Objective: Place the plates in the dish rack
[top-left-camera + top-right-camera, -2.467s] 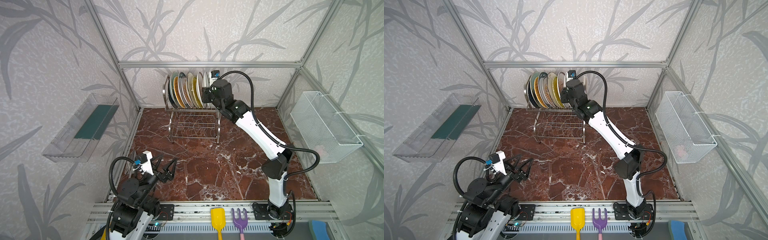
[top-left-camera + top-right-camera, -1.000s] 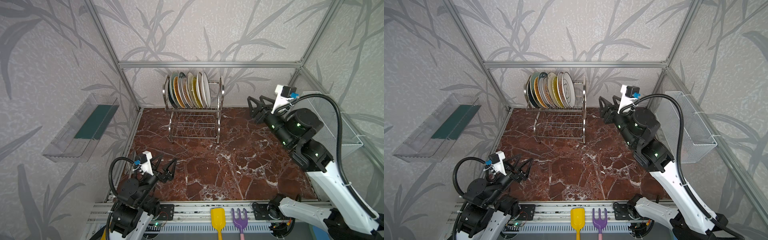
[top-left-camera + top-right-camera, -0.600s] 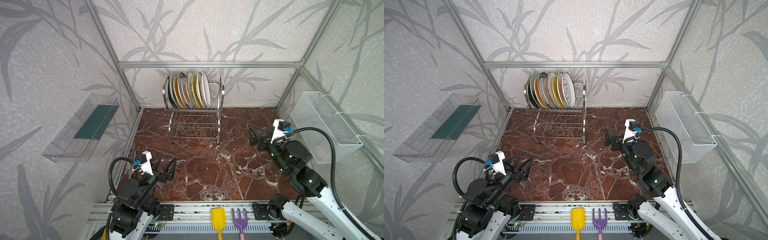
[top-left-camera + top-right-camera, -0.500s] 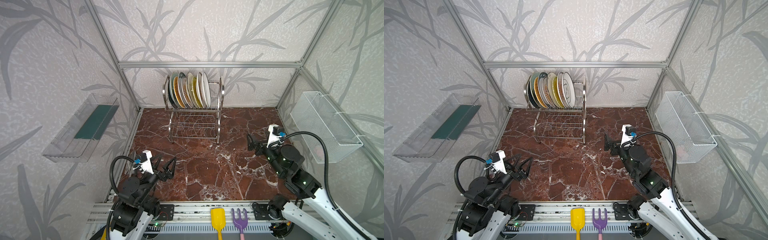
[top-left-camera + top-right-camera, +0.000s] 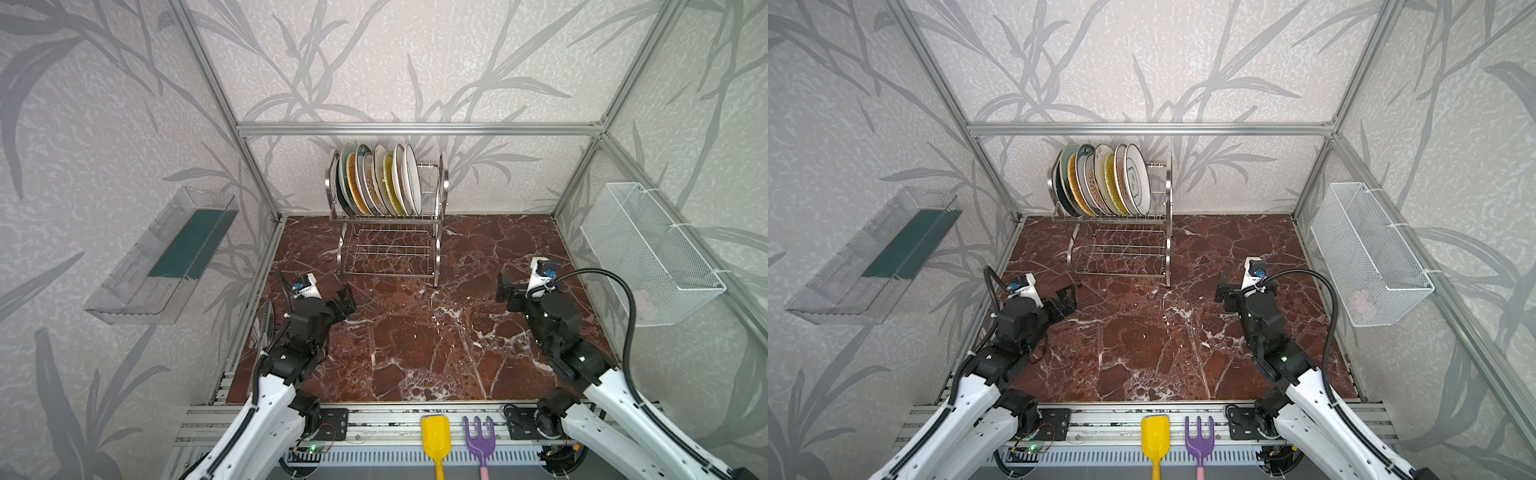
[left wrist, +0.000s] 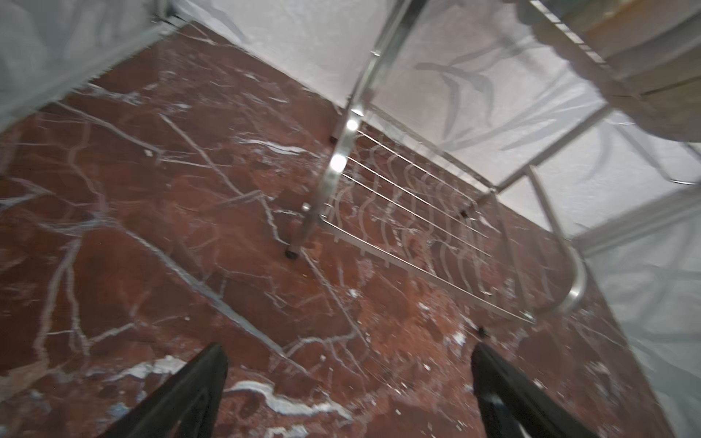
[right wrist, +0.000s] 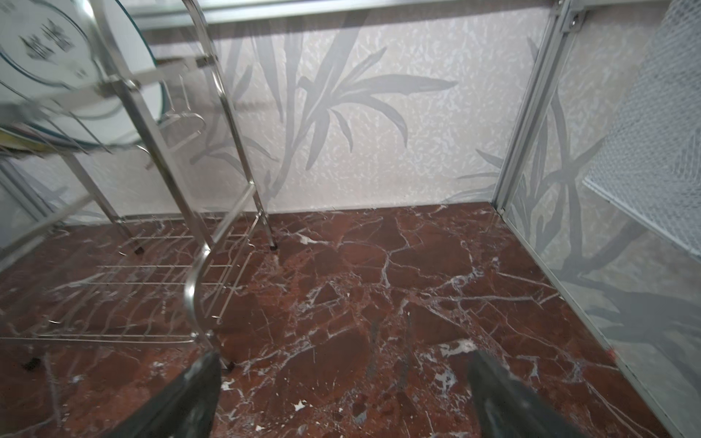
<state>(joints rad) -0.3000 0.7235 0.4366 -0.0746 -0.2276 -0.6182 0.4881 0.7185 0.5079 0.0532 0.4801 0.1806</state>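
**Plates racked, both grippers spread and holding nothing**

The dish rack point(image 5: 439, 241) point(image 5: 1168, 232) stands on the red marble floor point(image 5: 415, 332) against the back wall. The plates point(image 5: 380, 178) point(image 5: 1104, 178) sit upright on edge in its upper tier, packed in a row toward the rack's left end and leaning slightly. Exact count is hard to tell because they overlap. The white plate with dark characters point(image 5: 1137, 178) point(image 7: 49, 41) is last in the row, nearest the rack's right frame.

The left gripper point(image 5: 344, 301) point(image 5: 1064, 302) is in front of the rack, off its front-left foot and apart from it. Its jaws are spread wide, and the left wrist view shows only floor between the fingertips point(image 6: 349, 356).

The right gripper point(image 5: 504, 290) point(image 5: 1224, 293) is in front of the rack and out to its right, well apart from it. Its jaws are also spread wide with nothing between them point(image 7: 343, 364). It points toward the back wall right of the rack.

A clear tray point(image 5: 162, 257) hangs on the side wall left of the rack, and a white mesh basket point(image 5: 648, 253) on the wall right of it. A yellow scoop point(image 5: 435, 436) and a purple fork point(image 5: 480, 436) lie on the front rail, far in front of the rack.
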